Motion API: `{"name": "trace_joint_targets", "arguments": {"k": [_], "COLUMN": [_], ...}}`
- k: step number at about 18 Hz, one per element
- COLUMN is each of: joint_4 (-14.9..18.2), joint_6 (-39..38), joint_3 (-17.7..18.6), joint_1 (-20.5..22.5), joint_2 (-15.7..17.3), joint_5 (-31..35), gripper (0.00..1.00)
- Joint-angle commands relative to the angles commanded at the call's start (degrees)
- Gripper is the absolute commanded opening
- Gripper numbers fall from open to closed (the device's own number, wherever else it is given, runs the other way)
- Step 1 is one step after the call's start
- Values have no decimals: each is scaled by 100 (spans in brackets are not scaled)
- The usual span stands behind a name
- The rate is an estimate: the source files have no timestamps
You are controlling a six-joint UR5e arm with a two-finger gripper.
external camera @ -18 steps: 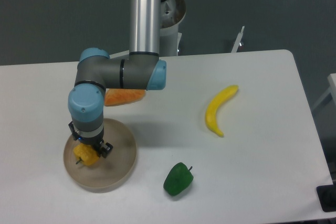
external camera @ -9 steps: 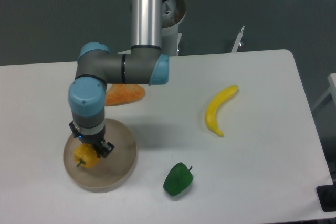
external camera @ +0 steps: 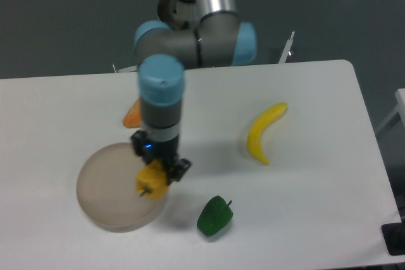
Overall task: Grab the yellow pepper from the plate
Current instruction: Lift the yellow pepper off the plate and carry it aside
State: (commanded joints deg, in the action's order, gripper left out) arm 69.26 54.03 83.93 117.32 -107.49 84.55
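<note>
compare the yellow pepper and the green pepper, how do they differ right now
The yellow pepper is held in the pincer over the right edge of the plate; the green pepper lies free on the table. One is yellow, the other dark green. The yellow pepper's stem points lower left, the green pepper's upper right. Both are small, blocky and similar in size.

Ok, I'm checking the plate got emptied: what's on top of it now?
The plate looks bare. The gripper holds the yellow pepper over its right rim, apparently lifted off. The small patch of rim beneath the pepper is covered, so I can't see it.
</note>
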Motion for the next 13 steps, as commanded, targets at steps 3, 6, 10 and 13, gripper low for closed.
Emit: {"name": "trace_joint_targets", "arguments": {"k": [3,6,10,13], "joint_4": [9,9,272,492], "joint_6": [580,1230,2180,2864], "joint_3": [70,79,9,70], "joint_1": [535,1002,1477,1600], "joint_2": [9,-8,-52,-131], "joint_5": [17,26,140,587], "gripper": [0,0,0,0]}}
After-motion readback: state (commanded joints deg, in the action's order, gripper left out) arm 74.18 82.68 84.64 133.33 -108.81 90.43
